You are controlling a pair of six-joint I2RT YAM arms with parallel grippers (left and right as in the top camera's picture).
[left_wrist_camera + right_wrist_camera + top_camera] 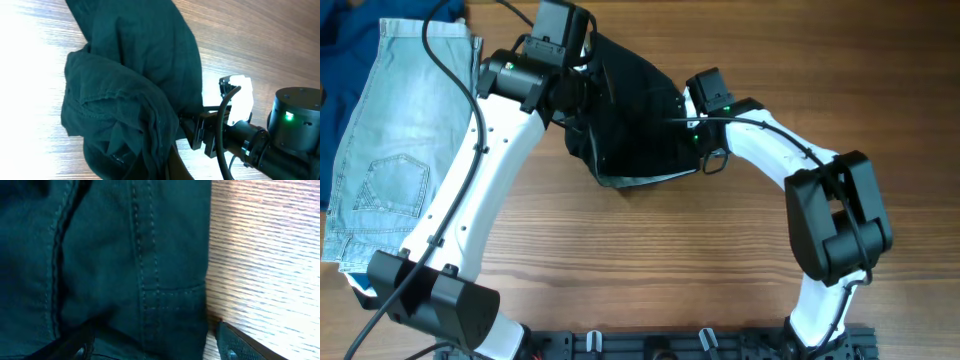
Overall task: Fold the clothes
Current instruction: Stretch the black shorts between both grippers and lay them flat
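From above, a dark garment [630,120] lies crumpled on the wooden table [650,260], toward the far side and about the middle. The left gripper [582,85] sits at the garment's left edge and the right gripper [690,120] at its right edge, both over the cloth. From up here I cannot tell how either pair of jaws stands. Well apart on the left, a pair of light jeans [400,140] lies flat, with a blue cloth [340,30] at the far corner just beside them.

The left wrist camera shows the garment bunched into thick folds, dark green in this light, gathering toward the bottom edge. The gripper's own fingers are lost in the fabric, so I cannot say whether it grips. The right arm [285,135] shows at the lower right, its dark front end pressed against the cloth and a green light glowing.

The right wrist camera shows stitched seams filling the left side, with bare wood to the right. The two fingertips [235,347] stand wide apart, the garment's edge lying between them, unclamped.
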